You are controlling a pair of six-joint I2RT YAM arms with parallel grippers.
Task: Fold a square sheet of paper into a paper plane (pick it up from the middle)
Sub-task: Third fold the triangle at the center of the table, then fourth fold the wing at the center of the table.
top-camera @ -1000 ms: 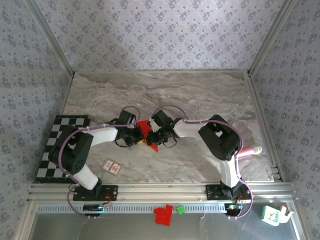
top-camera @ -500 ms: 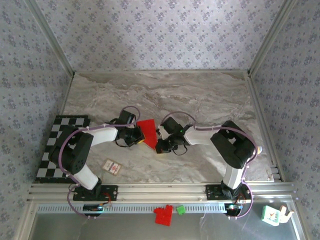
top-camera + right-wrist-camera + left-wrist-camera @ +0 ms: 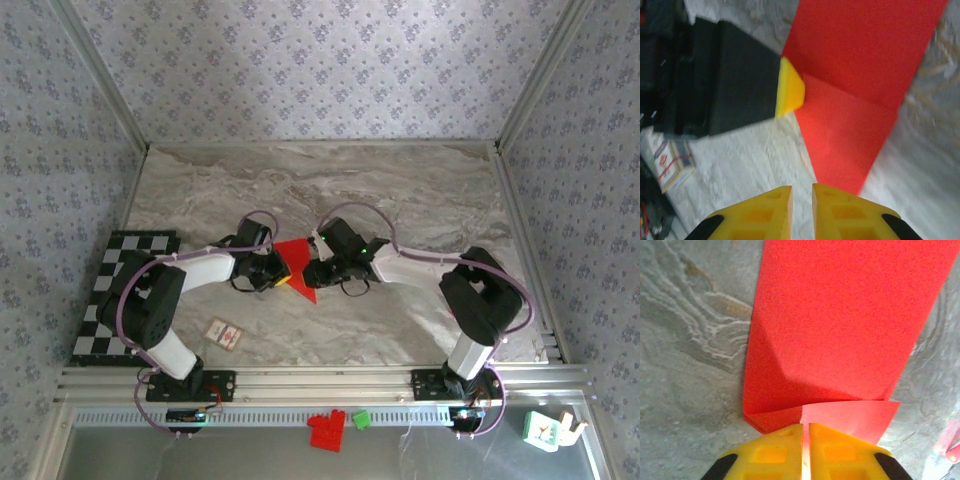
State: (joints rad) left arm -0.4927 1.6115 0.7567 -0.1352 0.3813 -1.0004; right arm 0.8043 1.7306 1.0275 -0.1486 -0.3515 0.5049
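The square sheet of paper (image 3: 296, 262) is bright red and folded, with a point toward the near side, lying mid-table. In the left wrist view the paper (image 3: 840, 315) fills the upper frame, and a pale flap runs down into the thin slit between my left gripper's (image 3: 805, 432) yellow fingers, which are shut on its edge. My left gripper (image 3: 279, 274) sits at the paper's left side. My right gripper (image 3: 313, 274) is at its right side. In the right wrist view my right gripper (image 3: 802, 195) has its fingers slightly parted over bare table, just short of the paper's (image 3: 855, 75) tip.
A small white card with a red mark (image 3: 224, 333) lies near the left arm's base. A checkered board (image 3: 112, 290) sits at the table's left edge. A red toy block (image 3: 325, 430) and a green piece (image 3: 361, 420) rest on the front rail.
My right gripper let go of the paper, backed off toward the near side, then returned to its right edge with fingers parted. The paper shifted and now shows a point. My left gripper stayed put.
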